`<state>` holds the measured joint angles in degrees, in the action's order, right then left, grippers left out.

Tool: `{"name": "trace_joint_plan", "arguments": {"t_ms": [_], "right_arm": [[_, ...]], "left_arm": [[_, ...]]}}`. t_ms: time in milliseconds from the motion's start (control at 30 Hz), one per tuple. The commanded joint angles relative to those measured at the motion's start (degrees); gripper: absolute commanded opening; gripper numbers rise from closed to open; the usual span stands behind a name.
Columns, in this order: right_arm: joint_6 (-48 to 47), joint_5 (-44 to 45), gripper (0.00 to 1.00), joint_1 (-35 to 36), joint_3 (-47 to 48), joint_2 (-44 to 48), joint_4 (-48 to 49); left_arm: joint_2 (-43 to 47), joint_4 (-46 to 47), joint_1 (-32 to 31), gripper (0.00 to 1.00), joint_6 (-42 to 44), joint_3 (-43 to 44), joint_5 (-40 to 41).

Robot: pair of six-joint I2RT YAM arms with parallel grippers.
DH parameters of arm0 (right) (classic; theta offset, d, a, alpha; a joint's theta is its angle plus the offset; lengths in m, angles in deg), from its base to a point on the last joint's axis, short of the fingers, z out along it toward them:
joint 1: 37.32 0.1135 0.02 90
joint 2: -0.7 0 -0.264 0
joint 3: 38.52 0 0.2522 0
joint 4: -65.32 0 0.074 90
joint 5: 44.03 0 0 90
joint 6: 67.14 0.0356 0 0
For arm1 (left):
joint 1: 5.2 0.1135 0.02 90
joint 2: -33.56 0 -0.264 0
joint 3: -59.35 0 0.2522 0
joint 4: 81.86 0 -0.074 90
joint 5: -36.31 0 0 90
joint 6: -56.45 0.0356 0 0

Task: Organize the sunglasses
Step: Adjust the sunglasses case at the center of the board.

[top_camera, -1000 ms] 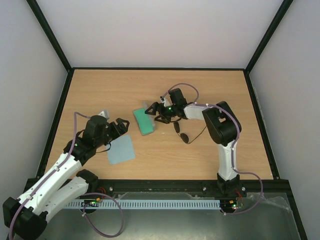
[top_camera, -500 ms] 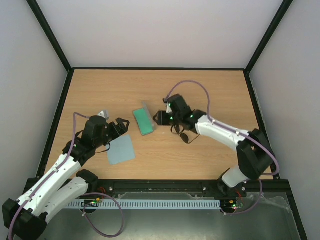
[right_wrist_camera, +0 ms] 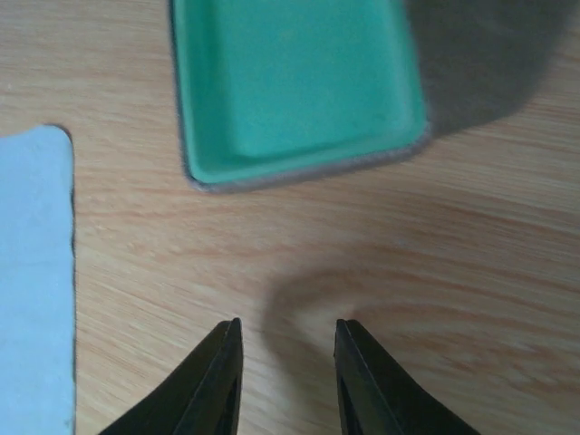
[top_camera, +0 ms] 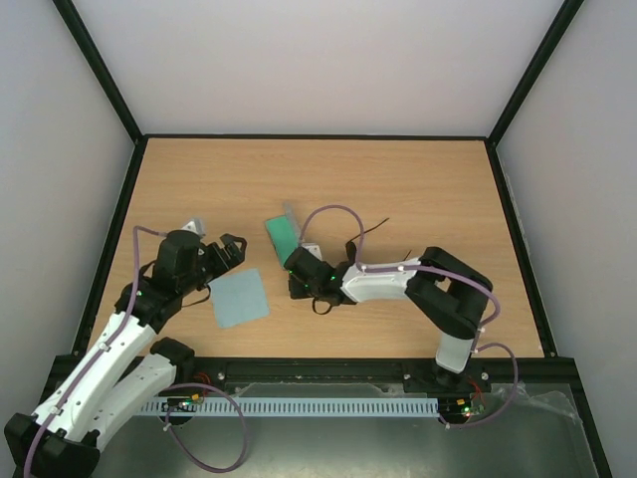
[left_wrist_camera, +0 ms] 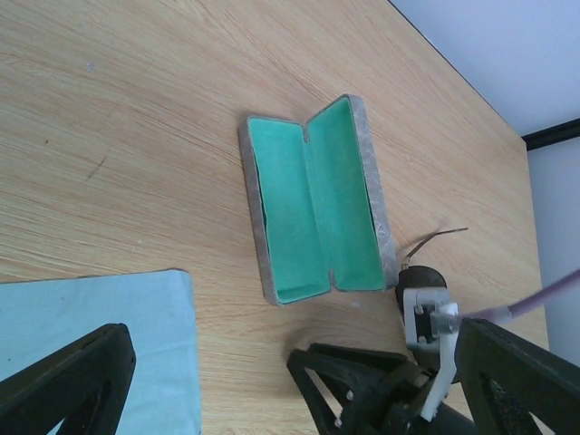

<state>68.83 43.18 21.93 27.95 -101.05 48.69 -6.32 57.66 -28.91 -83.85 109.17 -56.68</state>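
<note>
The sunglasses [top_camera: 353, 246] lie on the table right of the open grey case [top_camera: 284, 237], one thin temple pointing back right. In the left wrist view one dark lens [left_wrist_camera: 421, 275] shows beside the case [left_wrist_camera: 313, 208], partly hidden behind the right wrist. My right gripper [top_camera: 297, 286] sits low in front of the case's near end, its jaws [right_wrist_camera: 285, 331] a little apart over bare wood, holding nothing. My left gripper [top_camera: 225, 249] stands wide open left of the case, above the light blue cloth [top_camera: 240, 297], also with nothing in it.
The case's green lining [right_wrist_camera: 290, 82] is empty. The cloth [left_wrist_camera: 91, 335] lies flat between the two grippers. A black frame rail [top_camera: 318, 136] borders the table at the back and sides. The right arm's purple cable loops over the case area.
My right gripper swung from behind and right of the case to its near end, its jaws narrowing. The sunglasses have not moved. The left gripper opened a touch and drew back left.
</note>
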Motion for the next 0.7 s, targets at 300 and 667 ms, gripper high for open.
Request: {"name": "trace_joint_plan", "arguments": {"t_ms": [300, 667], "right_arm": [[5.16, 24.21, 0.22, 0.21, 7.76, -9.24, -3.08], [0.86, 23.27, 0.28, -7.25, 9.43, -9.29, -1.61]], "left_arm": [[2.84, -3.76, 0.84, 1.0, 1.33, 0.74, 0.79], [3.22, -3.65, 0.85, 1.0, 1.69, 0.59, 0.79]]}}
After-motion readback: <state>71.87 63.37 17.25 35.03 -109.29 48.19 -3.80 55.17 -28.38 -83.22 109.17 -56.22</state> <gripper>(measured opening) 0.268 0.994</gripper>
